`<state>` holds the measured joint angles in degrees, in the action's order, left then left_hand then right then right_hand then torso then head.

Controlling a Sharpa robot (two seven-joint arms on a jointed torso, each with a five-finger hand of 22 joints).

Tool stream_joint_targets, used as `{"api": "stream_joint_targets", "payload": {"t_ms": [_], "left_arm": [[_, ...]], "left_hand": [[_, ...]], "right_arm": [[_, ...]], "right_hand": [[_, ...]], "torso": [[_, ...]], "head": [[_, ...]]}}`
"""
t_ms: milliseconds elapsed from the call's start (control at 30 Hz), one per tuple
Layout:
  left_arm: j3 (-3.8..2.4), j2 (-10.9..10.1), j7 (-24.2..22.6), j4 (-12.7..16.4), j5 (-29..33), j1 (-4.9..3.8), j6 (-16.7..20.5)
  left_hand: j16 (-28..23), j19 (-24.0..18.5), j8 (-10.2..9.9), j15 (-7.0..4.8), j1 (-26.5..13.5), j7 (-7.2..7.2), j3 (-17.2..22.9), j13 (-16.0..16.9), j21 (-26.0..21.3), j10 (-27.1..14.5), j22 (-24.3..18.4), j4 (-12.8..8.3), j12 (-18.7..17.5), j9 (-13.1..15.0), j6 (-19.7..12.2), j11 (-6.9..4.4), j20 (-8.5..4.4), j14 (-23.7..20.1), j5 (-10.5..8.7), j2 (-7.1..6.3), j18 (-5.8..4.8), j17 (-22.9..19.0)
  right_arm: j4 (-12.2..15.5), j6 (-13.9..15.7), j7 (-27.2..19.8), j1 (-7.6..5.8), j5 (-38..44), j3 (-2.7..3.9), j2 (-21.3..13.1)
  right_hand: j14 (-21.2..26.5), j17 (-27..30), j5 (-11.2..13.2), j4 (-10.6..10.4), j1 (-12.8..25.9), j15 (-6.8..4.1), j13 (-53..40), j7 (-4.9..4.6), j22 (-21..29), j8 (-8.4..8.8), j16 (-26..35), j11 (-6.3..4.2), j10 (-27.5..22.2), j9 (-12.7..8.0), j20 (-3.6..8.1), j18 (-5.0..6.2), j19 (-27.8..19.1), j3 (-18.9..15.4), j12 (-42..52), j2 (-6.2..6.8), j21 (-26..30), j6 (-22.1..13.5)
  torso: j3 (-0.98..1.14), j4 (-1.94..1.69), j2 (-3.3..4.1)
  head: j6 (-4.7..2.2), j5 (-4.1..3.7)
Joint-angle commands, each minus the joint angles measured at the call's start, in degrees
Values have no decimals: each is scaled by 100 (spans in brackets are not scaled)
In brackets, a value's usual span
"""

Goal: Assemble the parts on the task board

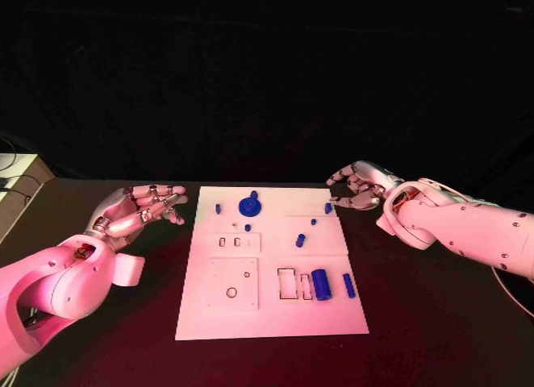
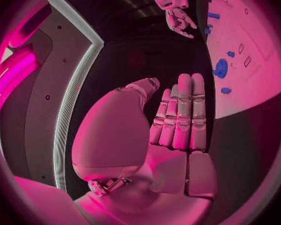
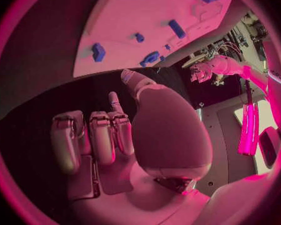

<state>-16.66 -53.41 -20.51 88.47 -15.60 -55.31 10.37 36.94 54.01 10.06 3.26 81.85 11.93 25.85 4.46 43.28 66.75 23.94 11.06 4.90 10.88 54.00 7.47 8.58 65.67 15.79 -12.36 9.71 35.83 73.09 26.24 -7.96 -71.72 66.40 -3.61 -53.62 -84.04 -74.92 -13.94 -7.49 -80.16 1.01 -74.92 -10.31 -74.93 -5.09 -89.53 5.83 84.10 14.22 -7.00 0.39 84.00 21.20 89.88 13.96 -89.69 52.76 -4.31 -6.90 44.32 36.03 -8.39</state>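
Task board [image 1: 271, 316]: white plate at mid-table, our landmark for every entry below.
Round part [image 1: 251, 206]: blue disc with a small knob, near the board's far edge, apparently seated.
Small parts: a peg [image 1: 301, 239] near the board's middle; other small blue pieces are dotted along the far edge.
Large cylinder [image 1: 321, 284]: blue, lying on the board's near right quarter, just beside the rectangular recesses [image 1: 295, 284].
Slim part [image 1: 348, 285]: blue bar between the large cylinder and the board's right edge.
Left hand [image 1: 139, 210]: off the board's far left corner, apart from it — fingers straight and together in its wrist view, holding nothing.
Right hand [image 1: 360, 185]: off the board's far right corner, fingers loosely curled, nothing in them that we can see.
Step in hand: we judge no part is picked yet — a reach is due.
Handling advice: we would send the right hand to the large cylinder, close on it across its round sides, and lift straight before lining it up with a recess.
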Motion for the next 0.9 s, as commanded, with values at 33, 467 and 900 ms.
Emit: {"api": "stream_joint_targets", "payload": {"t_ms": [33,467,900], "left_arm": [[-5,17,-114,-9,5,42,-57],[-5,50,-119,-84,5,118,-79],[-5,59,-107,-107,5,125,-89]], "left_hand": [[-10,-36,-26,-31,-80,-53,-16,27,32,137,10,-24,71,12,-19,-36,6,-19,-32,1,77,-8],[-4,-42,-26,-28,-89,-47,-17,10,42,57,14,-33,32,17,-18,-20,1,-23,-32,-12,76,-10],[-1,-44,-27,-22,-91,-40,-13,0,48,14,15,-36,10,19,-18,-10,1,-23,-30,-10,74,-11]], "right_arm": [[-133,-471,-373,56,208,-4,-11],[-456,-453,-137,146,484,-4,161],[-690,-312,73,194,518,-4,389]], "right_hand": [[-533,-1235,30,2,-25,-9,-1508,3,-1453,-6,13,-42,590,-11,36,-23,568,-35,12,28,25,13],[-544,-1282,39,-29,-2,7,-1508,-9,-1469,11,3,-29,590,-27,23,-28,578,-95,12,4,8,-15],[-550,-1306,-39,-77,15,16,-1508,-14,-1504,4,-3,-22,590,-37,11,-39,599,-114,12,-78,-28,2]], "torso": [[33,14,19],[43,0,32],[22,1,15]], "head": [[3,-11],[29,4],[93,-12]]}}
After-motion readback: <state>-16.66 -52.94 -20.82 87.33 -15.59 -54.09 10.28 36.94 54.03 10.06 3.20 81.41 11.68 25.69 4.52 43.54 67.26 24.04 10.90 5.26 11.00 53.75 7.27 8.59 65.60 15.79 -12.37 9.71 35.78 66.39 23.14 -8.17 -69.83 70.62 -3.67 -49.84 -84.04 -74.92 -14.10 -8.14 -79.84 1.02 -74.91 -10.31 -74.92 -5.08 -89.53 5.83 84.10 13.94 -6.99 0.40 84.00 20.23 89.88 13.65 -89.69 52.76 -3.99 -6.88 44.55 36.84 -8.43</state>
